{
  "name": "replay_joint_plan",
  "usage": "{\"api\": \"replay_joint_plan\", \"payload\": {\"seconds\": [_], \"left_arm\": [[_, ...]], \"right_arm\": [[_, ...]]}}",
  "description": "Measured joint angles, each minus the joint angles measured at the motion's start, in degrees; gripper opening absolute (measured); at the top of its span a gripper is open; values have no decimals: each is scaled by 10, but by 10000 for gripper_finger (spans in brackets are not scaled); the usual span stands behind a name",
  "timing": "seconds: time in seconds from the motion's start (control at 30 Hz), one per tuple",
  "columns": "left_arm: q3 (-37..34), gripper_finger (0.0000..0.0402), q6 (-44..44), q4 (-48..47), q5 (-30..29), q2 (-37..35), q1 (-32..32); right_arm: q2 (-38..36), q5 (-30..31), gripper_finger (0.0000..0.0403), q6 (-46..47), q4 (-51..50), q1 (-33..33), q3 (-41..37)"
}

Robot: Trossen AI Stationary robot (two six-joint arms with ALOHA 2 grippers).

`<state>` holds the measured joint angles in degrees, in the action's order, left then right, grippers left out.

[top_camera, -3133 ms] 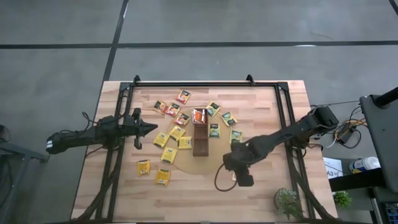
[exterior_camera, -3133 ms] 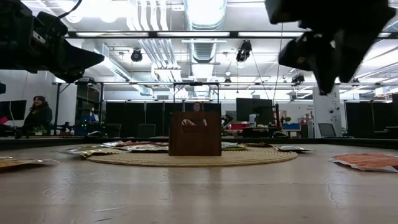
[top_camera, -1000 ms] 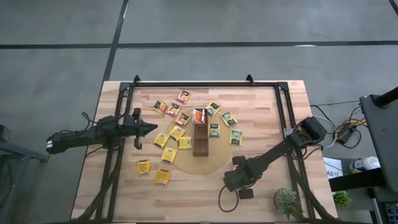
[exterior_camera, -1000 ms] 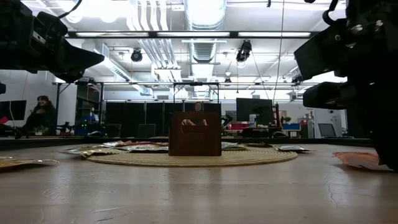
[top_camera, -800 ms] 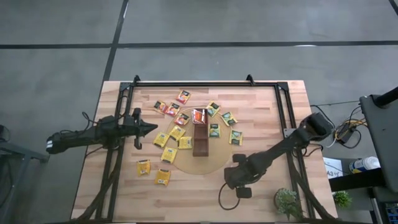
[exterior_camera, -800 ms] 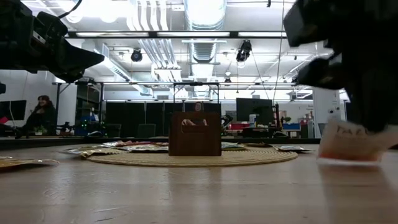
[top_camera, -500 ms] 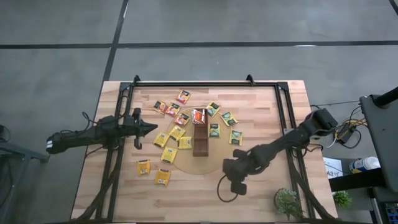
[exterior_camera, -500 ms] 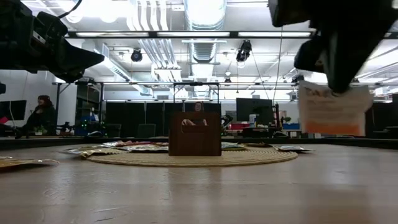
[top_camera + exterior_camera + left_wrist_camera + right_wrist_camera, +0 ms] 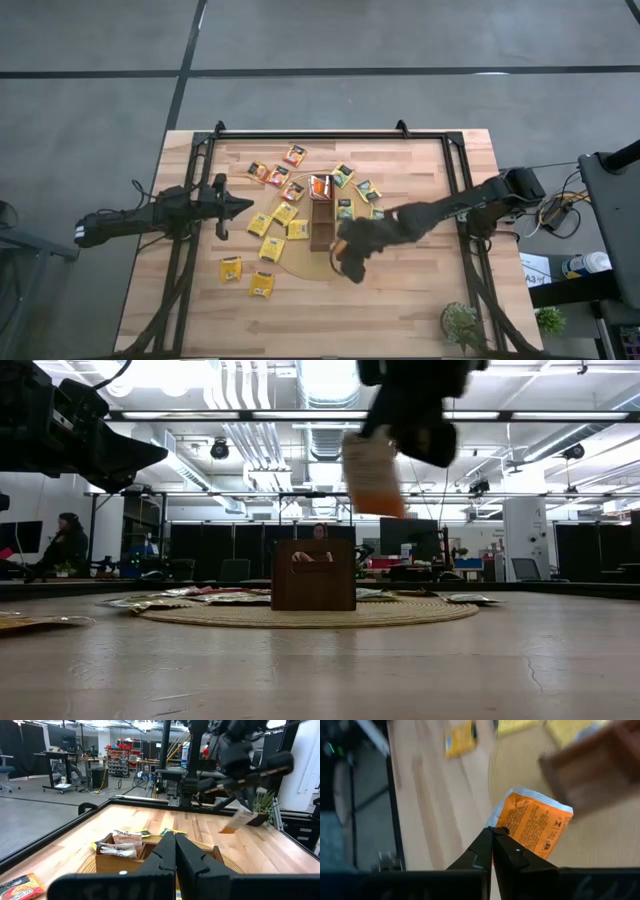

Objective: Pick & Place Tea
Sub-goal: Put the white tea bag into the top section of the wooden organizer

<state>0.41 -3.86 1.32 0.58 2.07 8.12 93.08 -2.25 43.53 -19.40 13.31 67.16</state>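
The left gripper [image 9: 243,208] waits at nine o'clock, fingers closed on nothing. The tray [image 9: 322,224] sits centre on the mat [image 9: 300,262]. At its five o'clock, the right gripper [image 9: 343,262] pinches an orange tea bag [image 9: 534,826] aloft, probably to clear the tray's wall.

Light fell evenly from overhead, and the wooden table [image 9: 330,300] was bright with only faint, soft shadows in the high view. In the low view, long ceiling lights [image 9: 330,380] glared almost white, turning the arms above into dark silhouettes. The near tabletop there was soft, out of focus. The right wrist view was heavily smeared, probably by motion: the orange sachet [image 9: 532,827] stayed fairly readable, while the brown tray [image 9: 590,767] was a blur.
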Motion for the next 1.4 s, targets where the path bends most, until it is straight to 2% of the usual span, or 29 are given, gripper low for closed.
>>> {"api": "replay_joint_plan", "payload": {"seconds": [0.43, 0.73, 1.07, 1.4], "left_arm": [[0, 0, 0, 0, 0, 0, 0], [0, 0, 0, 0, 0, 0, 0], [0, 0, 0, 0, 0, 0, 0], [0, 0, 0, 0, 0, 0, 0]], "right_arm": [[0, -7, 8, 28, 116, -164, 0], [2, -7, 8, 54, 157, -246, -1], [45, -23, 8, 86, 204, -268, 3], [80, -41, 8, 91, 201, -275, 27]]}}
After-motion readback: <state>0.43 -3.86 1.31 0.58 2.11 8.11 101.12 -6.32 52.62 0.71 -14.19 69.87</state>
